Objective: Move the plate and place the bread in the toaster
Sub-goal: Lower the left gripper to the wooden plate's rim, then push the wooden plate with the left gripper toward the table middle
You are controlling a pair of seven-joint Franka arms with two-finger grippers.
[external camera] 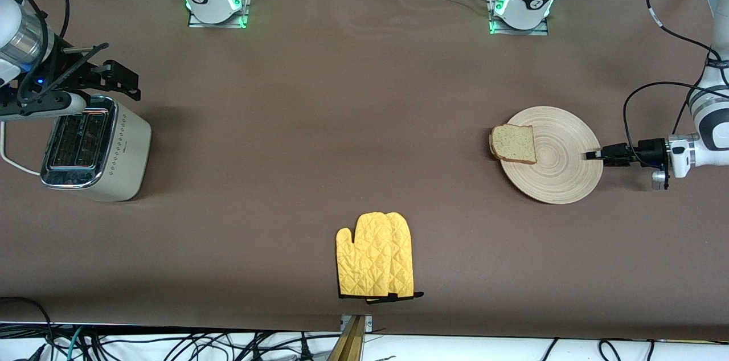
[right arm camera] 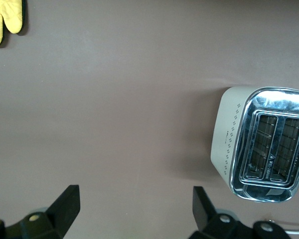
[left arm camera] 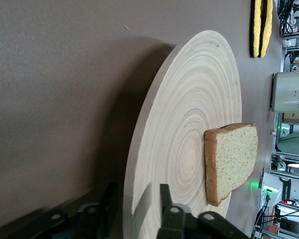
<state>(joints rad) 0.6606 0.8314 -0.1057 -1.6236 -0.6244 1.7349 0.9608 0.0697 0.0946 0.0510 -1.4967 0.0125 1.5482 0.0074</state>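
The plate (external camera: 561, 164) lies on the brown tabletop (external camera: 342, 139) toward the left arm's end, with the slice of bread (external camera: 514, 144) resting on it at the rim that faces the middle of the tabletop — one edge of the slice overhangs that rim slightly. The left end effector (external camera: 593, 155) reaches in at a downward slant from the outer end of the tabletop and straddles the plate's edge; in the left wrist view one finger (left arm camera: 165, 199) sits on top of the plate and the other below the rim, the two drawn in close around the wood. Whether they already press the plate firmly cannot be told, and the plate appears flat on the tabletop.

The toaster (external camera: 97, 150) stands at the right arm's end of the tabletop, its chrome top and two slots facing up, a white cord trailing from it. The right end effector (external camera: 117, 79) hangs above the tabletop just beside the toaster, fingers spread wide and empty — this arm waits.

A yellow oven mitt (external camera: 376, 263) lies flat near the middle of the tabletop, nearer to the front camera than both the plate and the toaster.
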